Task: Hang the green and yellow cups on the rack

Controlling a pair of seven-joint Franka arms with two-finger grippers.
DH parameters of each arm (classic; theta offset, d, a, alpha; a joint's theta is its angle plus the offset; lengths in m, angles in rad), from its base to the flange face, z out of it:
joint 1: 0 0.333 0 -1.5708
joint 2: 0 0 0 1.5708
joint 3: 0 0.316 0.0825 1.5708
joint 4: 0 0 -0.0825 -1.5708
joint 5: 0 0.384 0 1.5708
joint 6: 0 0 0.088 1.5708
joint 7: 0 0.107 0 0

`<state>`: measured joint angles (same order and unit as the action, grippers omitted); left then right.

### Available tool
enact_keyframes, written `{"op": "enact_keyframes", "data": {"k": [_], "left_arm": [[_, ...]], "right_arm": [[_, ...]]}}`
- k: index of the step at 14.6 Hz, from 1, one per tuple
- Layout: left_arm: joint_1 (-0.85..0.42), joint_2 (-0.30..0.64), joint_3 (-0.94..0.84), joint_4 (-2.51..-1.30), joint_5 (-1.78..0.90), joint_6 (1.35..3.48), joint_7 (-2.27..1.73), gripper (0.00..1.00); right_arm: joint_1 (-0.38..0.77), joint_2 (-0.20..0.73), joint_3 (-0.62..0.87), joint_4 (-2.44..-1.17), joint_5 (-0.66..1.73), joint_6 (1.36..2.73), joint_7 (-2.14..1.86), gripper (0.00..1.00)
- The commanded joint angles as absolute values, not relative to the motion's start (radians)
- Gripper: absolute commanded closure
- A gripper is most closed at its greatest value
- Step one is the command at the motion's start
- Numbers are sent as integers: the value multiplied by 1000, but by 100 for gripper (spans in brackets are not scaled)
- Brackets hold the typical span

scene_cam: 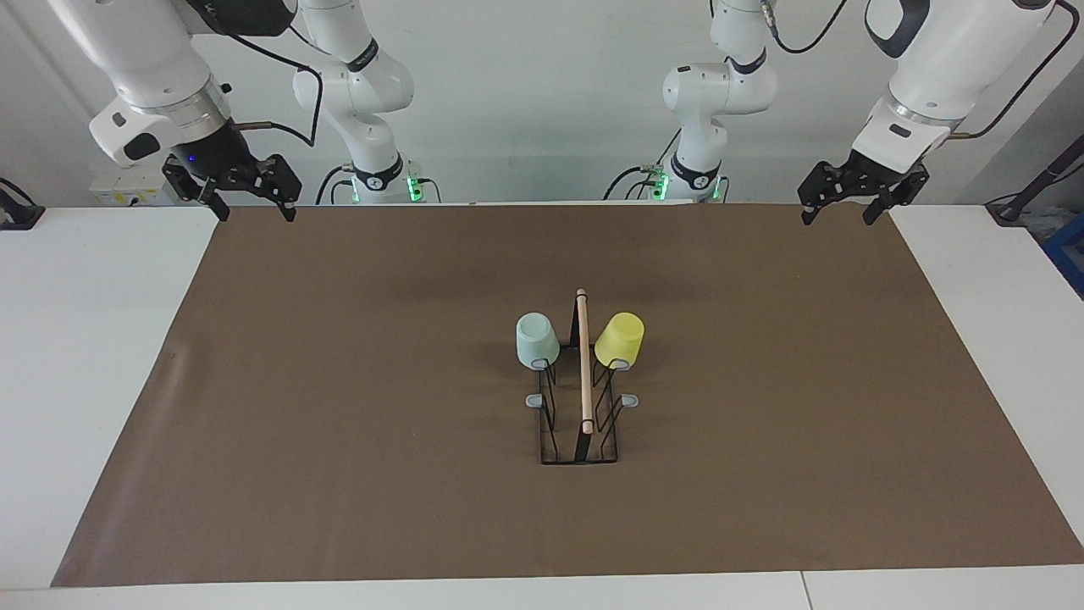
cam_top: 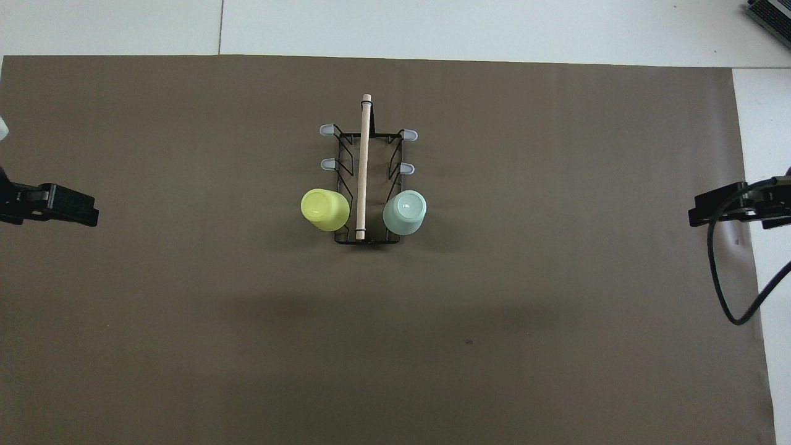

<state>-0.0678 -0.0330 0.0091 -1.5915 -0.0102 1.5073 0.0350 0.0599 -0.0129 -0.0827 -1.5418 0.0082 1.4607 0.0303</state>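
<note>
The black wire rack (scene_cam: pixel 581 424) (cam_top: pixel 366 185) with a wooden rod on top stands mid-mat. The mint green cup (scene_cam: pixel 536 340) (cam_top: pixel 405 212) hangs upside down on the peg nearest the robots, on the side toward the right arm's end. The yellow cup (scene_cam: pixel 620 340) (cam_top: pixel 325 209) hangs likewise on the matching peg toward the left arm's end. My left gripper (scene_cam: pixel 835 213) (cam_top: pixel 93 214) hovers open and empty over the mat's corner near its base. My right gripper (scene_cam: pixel 254 212) (cam_top: pixel 692 216) hovers open and empty over the mat's other corner near the robots.
A brown mat (scene_cam: pixel 339 381) covers most of the white table (scene_cam: pixel 76 356). Several grey-tipped pegs (scene_cam: pixel 533 401) on the rack carry nothing. A black cable (cam_top: pixel 720 278) loops down from the right arm.
</note>
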Motion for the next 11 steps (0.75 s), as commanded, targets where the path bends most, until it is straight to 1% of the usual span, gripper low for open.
{"op": "enact_keyframes", "data": {"k": [1, 5, 7, 11], "left_arm": [[-57, -64, 12, -1626, -40, 1516, 68, 0], [-54, -64, 14, -1624, -37, 1517, 71, 0], [-54, -63, 14, -1624, -35, 1517, 68, 0], [-57, -60, 14, -1618, -34, 1517, 63, 0]], "right_arm": [[60, -32, -78, -1566, -5, 1473, 14, 0], [61, -34, -78, -1574, -3, 1485, 24, 0], [61, -38, -77, -1589, -3, 1544, 29, 0], [60, -38, -74, -1591, -3, 1534, 29, 0]]}}
